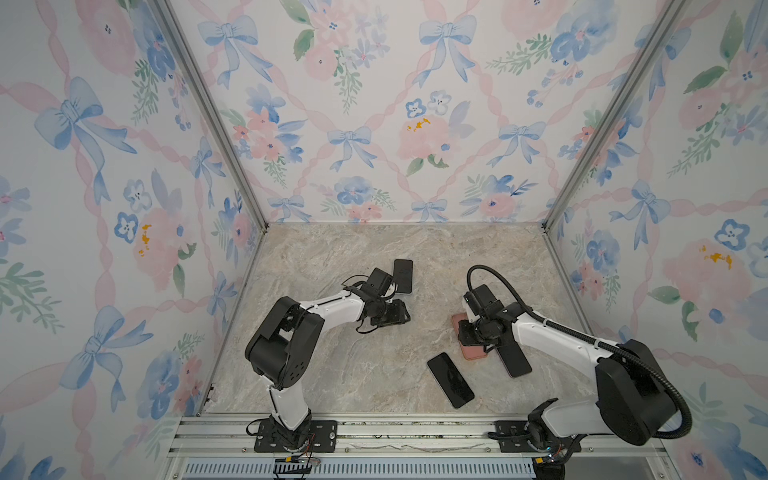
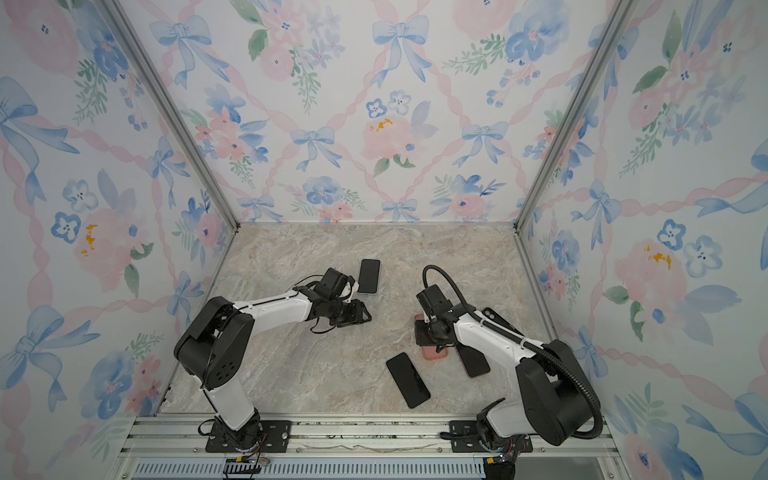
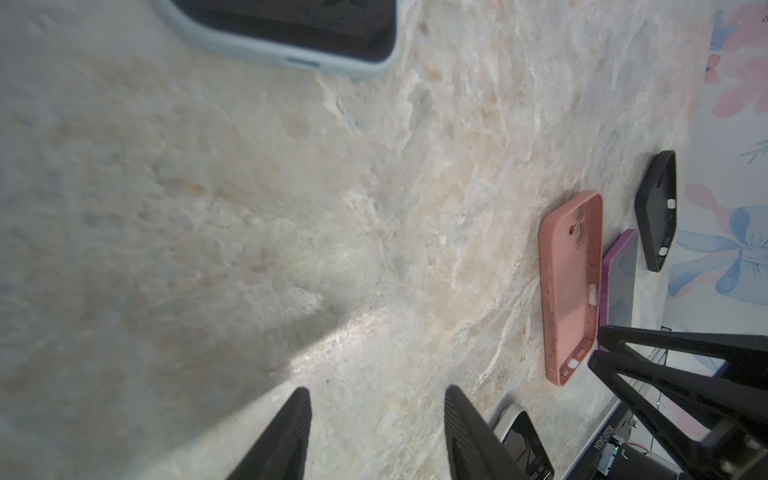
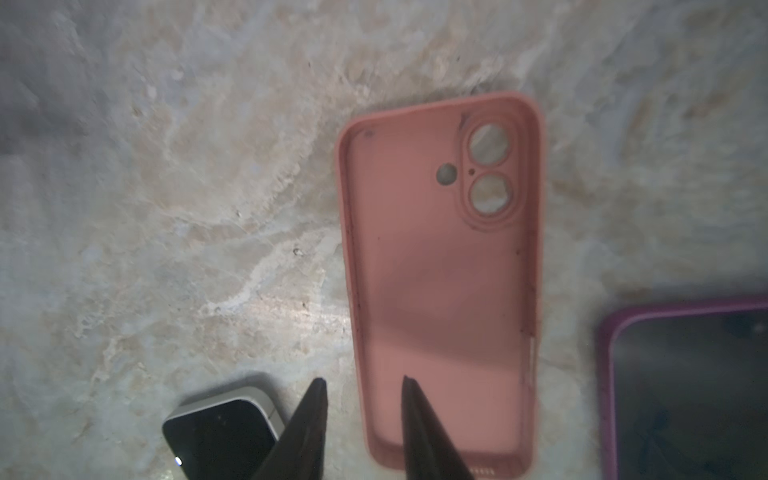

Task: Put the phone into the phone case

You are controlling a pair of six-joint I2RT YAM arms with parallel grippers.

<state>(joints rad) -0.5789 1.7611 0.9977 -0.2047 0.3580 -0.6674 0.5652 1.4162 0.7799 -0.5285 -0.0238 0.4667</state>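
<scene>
A bare black phone [image 1: 451,380] with a silver edge lies screen up on the marble table, also seen in the right wrist view as the phone [image 4: 220,432]. The empty pink phone case [image 4: 440,270] lies open side up beside it, partly under my right arm in a top view as the case [image 1: 473,354]. My right gripper [image 4: 361,382] is open low over the case's near end. One finger is inside the case and one outside its long wall. My left gripper [image 3: 376,395] hangs open and empty over bare table, left of the middle [image 1: 405,318].
A phone in a light blue case [image 1: 403,276] lies behind my left gripper. A phone in a purple case [image 4: 685,386] lies right beside the pink case. An empty black case [image 3: 658,212] lies beyond it near the right wall. Floral walls enclose the table [image 1: 332,374].
</scene>
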